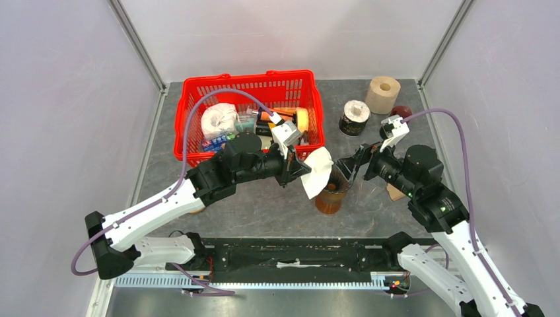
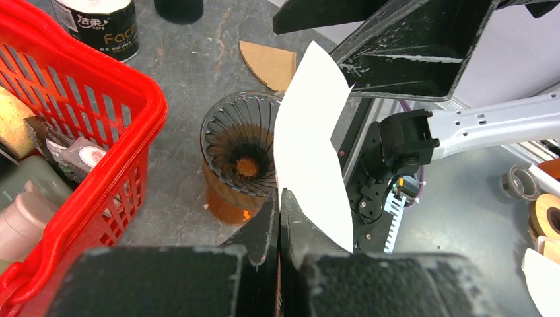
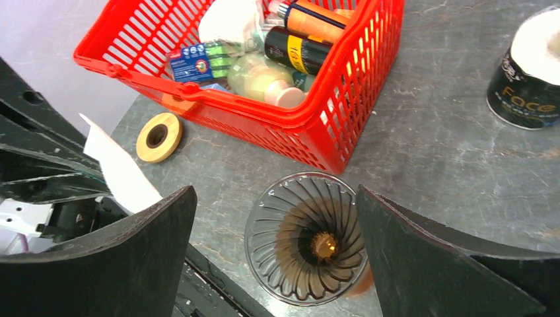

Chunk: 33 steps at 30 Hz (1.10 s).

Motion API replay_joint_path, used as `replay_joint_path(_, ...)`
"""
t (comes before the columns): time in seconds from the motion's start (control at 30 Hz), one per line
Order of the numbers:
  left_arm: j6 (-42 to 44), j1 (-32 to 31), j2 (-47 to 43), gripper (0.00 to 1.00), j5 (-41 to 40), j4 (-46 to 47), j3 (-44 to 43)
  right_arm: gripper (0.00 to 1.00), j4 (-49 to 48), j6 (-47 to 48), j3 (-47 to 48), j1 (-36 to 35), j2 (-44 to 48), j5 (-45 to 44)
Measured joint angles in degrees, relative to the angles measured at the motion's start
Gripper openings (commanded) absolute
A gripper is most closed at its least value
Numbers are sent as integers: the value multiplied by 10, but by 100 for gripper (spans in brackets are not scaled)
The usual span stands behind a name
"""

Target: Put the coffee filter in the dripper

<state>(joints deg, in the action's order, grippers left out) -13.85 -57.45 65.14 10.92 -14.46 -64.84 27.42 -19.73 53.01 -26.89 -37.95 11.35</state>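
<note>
My left gripper (image 1: 298, 168) is shut on a white paper coffee filter (image 1: 318, 172), holding it flat and upright just left of the dripper (image 1: 332, 191). In the left wrist view my left gripper (image 2: 280, 198) pinches the filter (image 2: 310, 145) by its lower edge beside the ribbed amber glass dripper (image 2: 239, 148). My right gripper (image 1: 348, 166) is open above the dripper's right side. In the right wrist view my right gripper (image 3: 276, 218) has its jaws wide apart either side of the empty dripper (image 3: 307, 236), with the filter (image 3: 119, 172) at the left.
A red basket (image 1: 198, 99) of bottles and packets stands behind the left arm. A black tin (image 1: 354, 117), a paper roll (image 1: 383, 94) and a dark red ball (image 1: 401, 111) sit at the back right. A tape roll (image 3: 157, 137) and brown paper filter (image 2: 269, 63) lie nearby.
</note>
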Motion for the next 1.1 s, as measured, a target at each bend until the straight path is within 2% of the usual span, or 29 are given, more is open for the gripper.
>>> replay_joint_path(0.43,0,0,0,2,1,0,0,97,-38,-4,0,0,3,52)
replay_joint_path(1.1,0,0,0,2,-3,-2,0,97,-26,-7,7,0,-2,80)
